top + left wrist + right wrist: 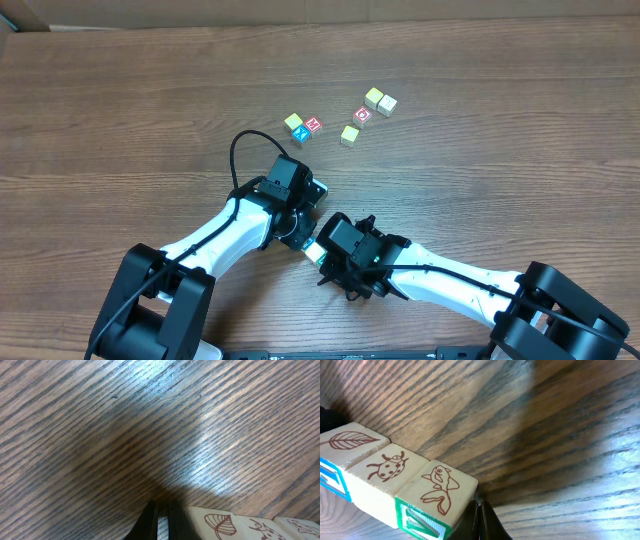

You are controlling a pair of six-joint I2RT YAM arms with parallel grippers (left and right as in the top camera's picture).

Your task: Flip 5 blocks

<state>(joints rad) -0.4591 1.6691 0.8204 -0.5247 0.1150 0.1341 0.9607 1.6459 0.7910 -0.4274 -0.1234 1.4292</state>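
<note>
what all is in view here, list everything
loose small wooden alphabet cubes: seven; red, blue, yellow-green and cream faces; two clusters at the table's far middle
cream wooden picture cubes: three in a row; brown leaf, ladybug and fish drawings; between the two grippers
brown wood-grain table: one; under everything
left gripper: one; black; shut, beside the row
right gripper: one; black; shut, beside the fish cube

- Left arm (pixel 225 235) is angling in from near left, left gripper (pixel 161 520) sitting shut.
- Right arm (pixel 450 280) is angling in from near right, right gripper (pixel 481 517) sitting shut.
</note>
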